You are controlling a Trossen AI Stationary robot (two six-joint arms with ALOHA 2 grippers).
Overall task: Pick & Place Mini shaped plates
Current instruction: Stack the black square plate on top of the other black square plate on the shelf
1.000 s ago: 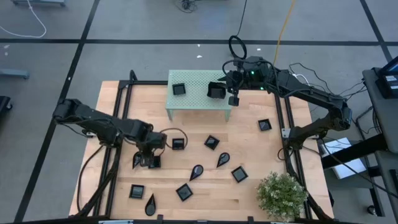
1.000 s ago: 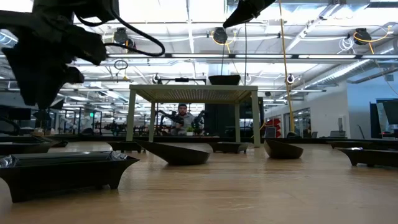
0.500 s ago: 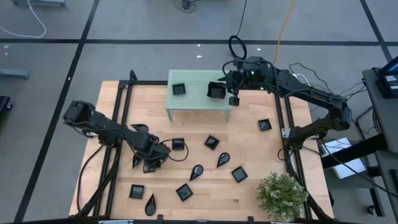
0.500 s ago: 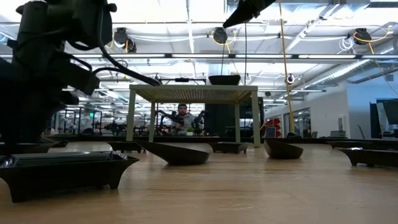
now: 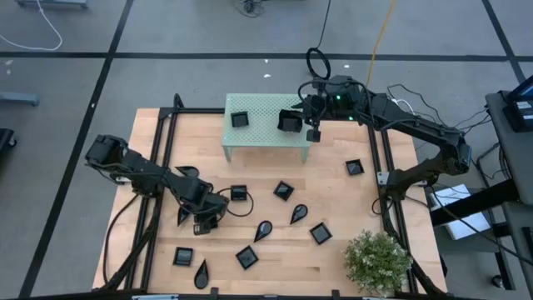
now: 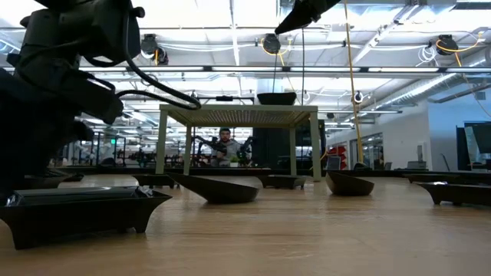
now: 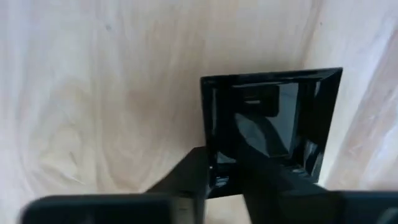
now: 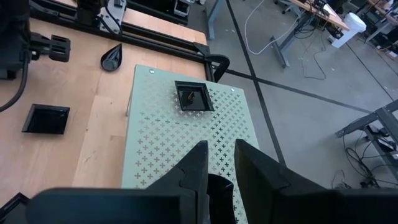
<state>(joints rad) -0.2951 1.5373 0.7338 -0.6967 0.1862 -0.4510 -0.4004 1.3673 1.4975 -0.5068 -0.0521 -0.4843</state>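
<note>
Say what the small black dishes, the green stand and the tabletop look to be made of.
Square dish: glossy black, probably glazed ceramic or hard plastic; it mirrors the gripper above it. Stand: pale green painted sheet metal, judging by its punched cross-shaped holes. Tabletop: light wood, with visible grain.

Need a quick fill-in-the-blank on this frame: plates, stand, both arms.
1. The plate lying free on the green stand is ___ in shape.
2. The plant stands on the ___ arm's side.
3. The left pincer is low at the wooden ___, while the right pincer is up at the stand.

Missing words: square; right; table.
</note>
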